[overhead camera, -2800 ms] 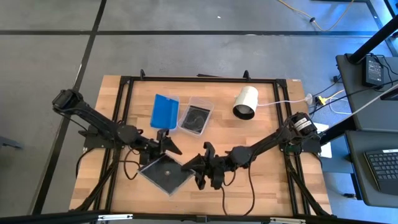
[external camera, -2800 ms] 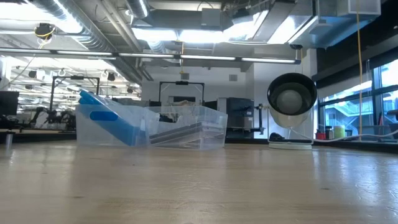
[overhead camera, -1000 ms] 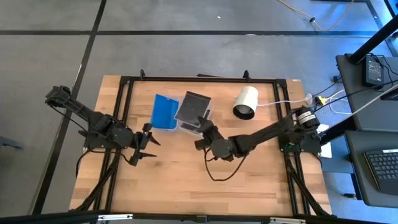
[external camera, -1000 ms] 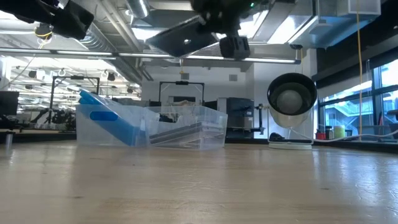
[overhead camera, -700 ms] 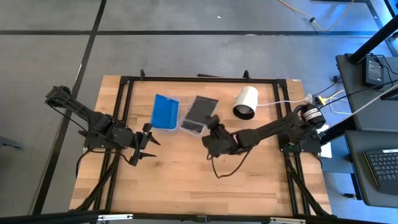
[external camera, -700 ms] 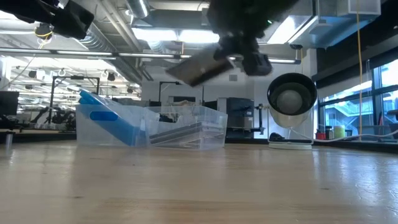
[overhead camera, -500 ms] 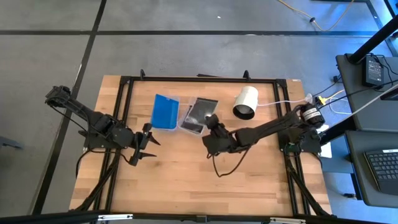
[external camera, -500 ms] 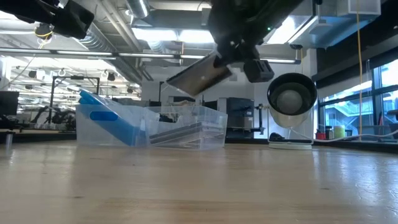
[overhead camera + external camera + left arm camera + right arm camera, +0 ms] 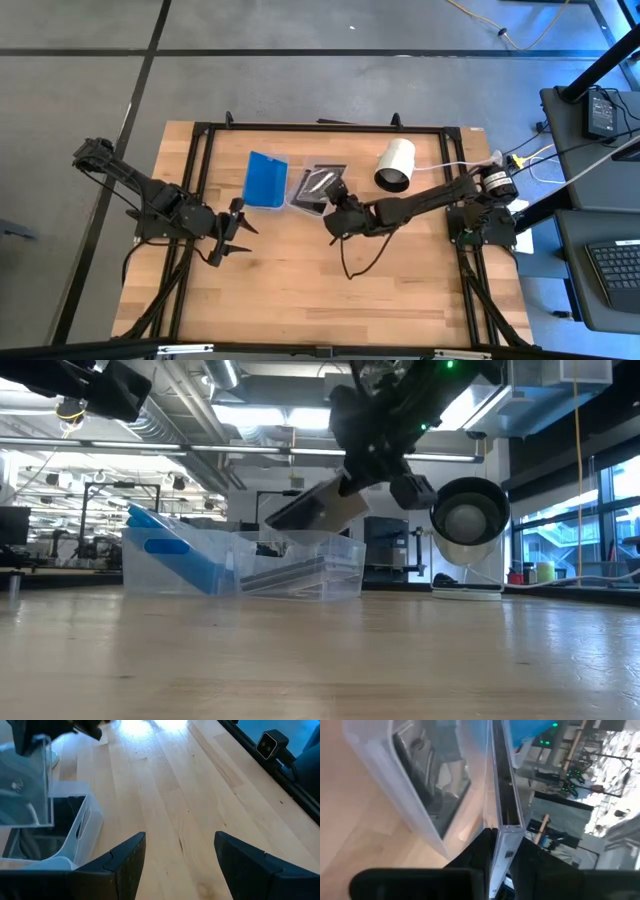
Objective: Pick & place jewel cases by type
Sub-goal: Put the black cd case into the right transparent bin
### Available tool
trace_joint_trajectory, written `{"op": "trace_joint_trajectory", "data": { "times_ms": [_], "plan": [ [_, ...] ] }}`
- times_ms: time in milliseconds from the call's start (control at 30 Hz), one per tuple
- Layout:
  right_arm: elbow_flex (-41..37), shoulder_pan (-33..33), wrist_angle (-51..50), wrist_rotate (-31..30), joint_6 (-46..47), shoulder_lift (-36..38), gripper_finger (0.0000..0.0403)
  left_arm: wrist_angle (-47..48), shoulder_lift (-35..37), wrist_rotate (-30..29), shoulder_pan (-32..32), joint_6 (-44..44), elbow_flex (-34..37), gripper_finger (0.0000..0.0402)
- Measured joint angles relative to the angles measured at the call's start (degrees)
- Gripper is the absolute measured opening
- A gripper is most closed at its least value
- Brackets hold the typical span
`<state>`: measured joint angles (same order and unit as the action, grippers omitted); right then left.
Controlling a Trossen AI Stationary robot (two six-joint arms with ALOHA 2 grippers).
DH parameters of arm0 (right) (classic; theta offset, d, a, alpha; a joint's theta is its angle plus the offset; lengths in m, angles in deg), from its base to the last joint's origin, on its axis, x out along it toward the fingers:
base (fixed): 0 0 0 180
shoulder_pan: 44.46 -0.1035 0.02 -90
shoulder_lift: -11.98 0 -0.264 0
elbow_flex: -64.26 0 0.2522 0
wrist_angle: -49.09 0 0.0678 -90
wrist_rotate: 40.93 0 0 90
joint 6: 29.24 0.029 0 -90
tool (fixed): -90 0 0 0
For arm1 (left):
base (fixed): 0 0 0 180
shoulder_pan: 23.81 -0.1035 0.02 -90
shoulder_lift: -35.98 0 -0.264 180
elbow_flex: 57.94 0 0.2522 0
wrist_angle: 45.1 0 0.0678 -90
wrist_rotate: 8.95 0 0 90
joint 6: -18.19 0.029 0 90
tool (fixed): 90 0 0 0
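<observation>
My right gripper is shut on a dark grey jewel case and holds it over a clear tub. In the low view the case slants down toward the tub, which has other dark cases lying in it. A second tub beside it holds blue jewel cases, one leaning against its wall. My left gripper hangs open over bare wood to the left; nothing is between its fingers. My right gripper pinches the dark case between its two fingers at the edge nearest the gripper; one finger lies on each flat face. The fingers slant down from the table's right and near side. The case is clear of the table, its free end lower, just above the tub's rim.
A white cylinder with a dark open end lies at the back right, close to my right arm. A black frame runs around the table. Bare wood fills the near half of the table.
My right gripper has moved toward the far edge and down, and has tipped forward. The dark case, held high and nearly flat before, now slants with its free end down over the clear tub.
</observation>
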<state>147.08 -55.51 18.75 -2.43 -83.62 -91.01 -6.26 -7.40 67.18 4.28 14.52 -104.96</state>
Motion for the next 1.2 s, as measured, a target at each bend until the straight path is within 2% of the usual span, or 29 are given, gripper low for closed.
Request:
{"op": "trace_joint_trajectory", "data": {
  "times_ms": [200,433,700,900,1033,1200],
  "plan": [
    [0.00,0.87,-0.18,-2.27,-0.82,-3.16,0.0057,0.00,0.00,-0.02,0.00,1.91,0.00,0.0234],
    [0.00,1.09,-0.13,-1.69,-1.41,-5.57,0.0057,0.00,0.00,0.00,0.00,1.59,0.00,0.0233],
    [0.00,1.09,0.11,5.77,-1.58,-5.57,0.0057,0.00,0.00,-0.13,0.00,1.47,0.00,0.0231],
    [0.00,1.09,0.15,6.40,-1.58,-5.57,0.0059,0.00,0.00,-0.15,0.00,1.45,0.00,0.0234],
    [0.00,1.09,1.27,6.75,-1.56,-5.57,0.0086,0.00,0.00,-0.15,0.00,1.47,0.00,0.0232],
    [0.00,1.09,3.43,6.72,-1.42,-5.57,0.0152,0.00,0.00,-0.15,0.00,1.87,0.00,0.0231]
  ]
}}
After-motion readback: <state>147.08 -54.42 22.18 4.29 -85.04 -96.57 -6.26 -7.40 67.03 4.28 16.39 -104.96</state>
